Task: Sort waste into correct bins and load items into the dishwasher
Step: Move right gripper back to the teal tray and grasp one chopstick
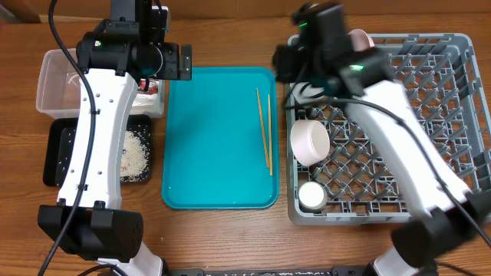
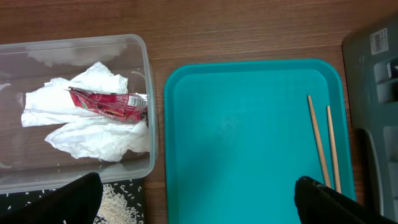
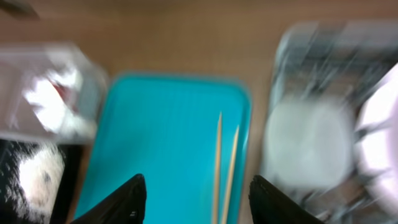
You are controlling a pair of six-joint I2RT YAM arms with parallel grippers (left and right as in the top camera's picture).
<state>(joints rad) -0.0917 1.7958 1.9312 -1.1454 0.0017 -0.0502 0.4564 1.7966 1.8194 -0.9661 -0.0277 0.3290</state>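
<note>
The large square grey plastic dish rack (image 1: 453, 92) fills the right side of the table. Beside it lies one rectangular teal plastic serving tray (image 1: 215, 153). Left of that sit two bins: one clear rectangular plastic tub (image 1: 54, 84) and one shallow black rectangular tray (image 1: 60, 149).

The left gripper (image 2: 199, 205) hangs over the gap between tub and teal tray, its fingers (image 2: 78, 199) spread wide and holding nothing. The right gripper (image 3: 199, 202) hovers at the rack's corner nearest the teal tray, also spread apart and empty, though its wrist view is blurred.

In the rack I count two round white bowls (image 1: 310, 142) and one small white cup (image 1: 312, 195). A pale dish (image 1: 360, 38) at the far edge is mostly hidden by the arm.

The tub holds crumpled white paper napkins (image 2: 93, 118) – too bunched to count – and one small red foil snack wrapper (image 2: 106, 104).

Two thin wooden chopsticks (image 1: 265, 130) lie side by side on the teal tray near its rack-side edge, their long axis along the tray's length. They lie just left of the right gripper, which is clearly the nearer one. In its wrist view they run between the fingers, so the closing line crosses them.

Loose white rice grains (image 1: 136, 153) sit in the black tray.
</note>
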